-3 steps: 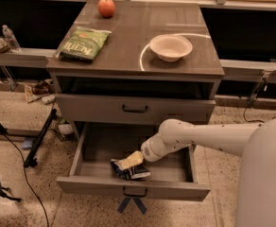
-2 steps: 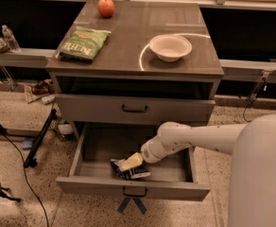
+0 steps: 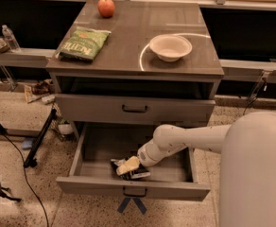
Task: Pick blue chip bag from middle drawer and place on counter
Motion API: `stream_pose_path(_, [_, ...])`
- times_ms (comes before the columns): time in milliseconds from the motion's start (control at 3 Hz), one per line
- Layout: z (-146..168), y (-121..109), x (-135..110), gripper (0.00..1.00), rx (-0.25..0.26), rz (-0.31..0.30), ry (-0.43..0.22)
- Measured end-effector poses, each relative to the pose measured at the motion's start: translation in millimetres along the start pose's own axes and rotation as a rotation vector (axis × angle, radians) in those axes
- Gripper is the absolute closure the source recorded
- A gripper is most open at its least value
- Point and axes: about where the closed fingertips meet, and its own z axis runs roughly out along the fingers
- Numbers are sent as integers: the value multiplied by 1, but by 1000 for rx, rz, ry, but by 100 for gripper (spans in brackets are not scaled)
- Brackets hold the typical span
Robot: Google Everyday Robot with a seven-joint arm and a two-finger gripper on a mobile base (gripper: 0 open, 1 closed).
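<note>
While our arm (image 3: pixel 190 138) reaches down from the right into the pulled-out middle drawer (image 3: pixel 90 186), our gripper (image 3: pixel 128 166) sits low over the tray, close to the front panel and a little left of centre, directly on top of the blue chip bag (image 3: pixel 139 174). Whether the gripper has closed on the bag or only rests against it, we cannot tell. The bag lies on the drawer floor under and around the gripper. It is small, crumpled and glossy, and very dark blue, with white patches catching the light along the edge that pokes out toward the drawer front on the gripper's right. A dark corner shows on the gripper's left, and the pale gripper hides most of the bag's middle. Just in front of the gripper is the drawer's black bar handle (image 3: pixel 134 191). Behind and above the gripper a closed drawer (image 3: pixel 176 110) sits in the cabinet, and above that lies the counter (image 3: pixel 128 37), well apart from the gripper. On the counter, up and to the gripper's left, rests a flat green chip bag (image 3: pixel 83 44), and farther back stands a red apple (image 3: pixel 106 7). Up and to the gripper's right sits a white bowl (image 3: pixel 170 47) within a faint white ring mark.
</note>
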Motion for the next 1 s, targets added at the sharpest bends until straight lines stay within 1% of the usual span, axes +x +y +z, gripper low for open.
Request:
stream_pose_path(333, [6,6,2,17,-16,-8,17])
stream_pose_path(667, [12,10,6,40,-43,-11,33])
stream_pose_path(1000, [15,13,8,72,-69,-20,46])
